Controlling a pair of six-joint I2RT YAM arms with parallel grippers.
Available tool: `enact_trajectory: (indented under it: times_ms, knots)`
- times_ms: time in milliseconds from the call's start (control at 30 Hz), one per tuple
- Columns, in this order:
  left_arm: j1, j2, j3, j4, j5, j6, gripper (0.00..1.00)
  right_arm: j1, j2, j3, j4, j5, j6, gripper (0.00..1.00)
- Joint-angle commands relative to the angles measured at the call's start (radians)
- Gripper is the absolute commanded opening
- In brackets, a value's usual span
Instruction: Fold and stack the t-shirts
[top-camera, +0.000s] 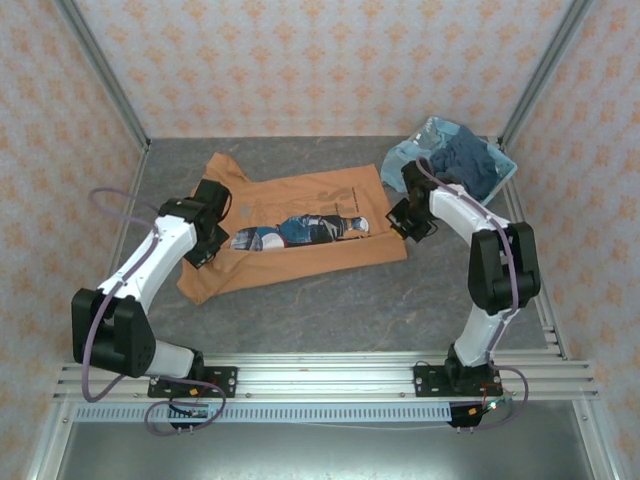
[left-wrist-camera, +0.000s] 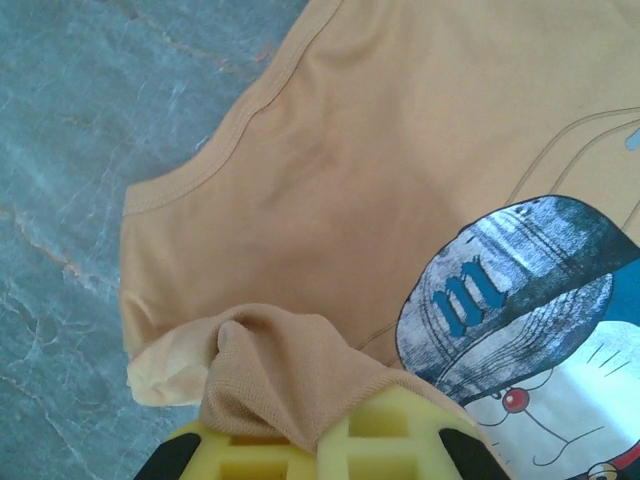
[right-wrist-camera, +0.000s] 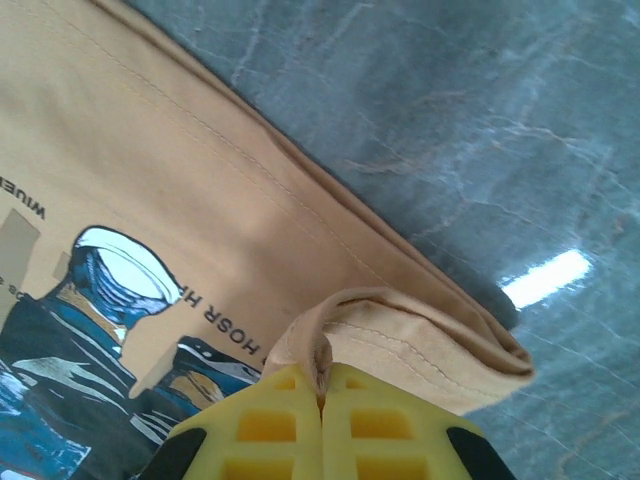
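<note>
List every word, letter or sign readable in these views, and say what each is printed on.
"m": blue letter on the cartoon figure's cap, printed on the orange-tan t-shirt.
"HOSR H...": dark lettering beside the print on the same shirt; the rest is hidden.
"WIUE...": on the shirt at the right wrist view's left edge, cut off and uncertain.
Top view: the shirt's print is too small to read.
</note>
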Motion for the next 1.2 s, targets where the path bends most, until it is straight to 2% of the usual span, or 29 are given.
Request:
enact_trajectory:
  times_ms: [0, 367, 667, 833, 867, 900, 933, 1000, 1067, 1167]
  knots:
    - [0.011, 0.05, 0.052, 0.009, -0.055, 0.087, 0.0, 0.006, 0.038, 0.043, 0.006, 0.001, -0.025, 0.0]
    - [0.024, 0.149, 0.084, -0.003, -0.116, 0.15, 0.0, 0.006, 0.113, 0.107, 0.012, -0.007, -0.031, 0.0]
    - [0.03, 0.205, 0.09, 0.033, -0.119, 0.187, 0.0, 0.006, 0.167, 0.152, 0.02, -0.006, -0.028, 0.0]
    - [0.048, 0.23, 0.11, 0.092, -0.092, 0.274, 0.01, 0.005, 0.194, 0.187, 0.017, -0.014, -0.059, 0.02]
    - [0.056, 0.239, 0.124, 0.082, -0.094, 0.286, 0.06, 0.004, 0.198, 0.199, 0.01, -0.017, -0.07, 0.08]
    - [0.067, 0.248, 0.141, 0.062, -0.1, 0.293, 0.15, 0.002, 0.199, 0.212, -0.002, -0.016, -0.08, 0.17]
    - [0.078, 0.254, 0.156, 0.033, -0.114, 0.292, 0.33, 0.002, 0.194, 0.222, -0.014, -0.01, -0.092, 0.29]
    - [0.098, 0.244, 0.159, 0.001, -0.123, 0.292, 0.57, -0.003, 0.168, 0.223, -0.022, 0.007, -0.104, 0.46]
    - [0.119, 0.214, 0.142, -0.022, -0.11, 0.29, 0.64, -0.012, 0.13, 0.212, -0.034, 0.025, -0.114, 0.55]
    - [0.124, 0.13, 0.087, -0.045, -0.09, 0.295, 0.67, -0.021, 0.047, 0.158, -0.043, 0.042, -0.132, 0.61]
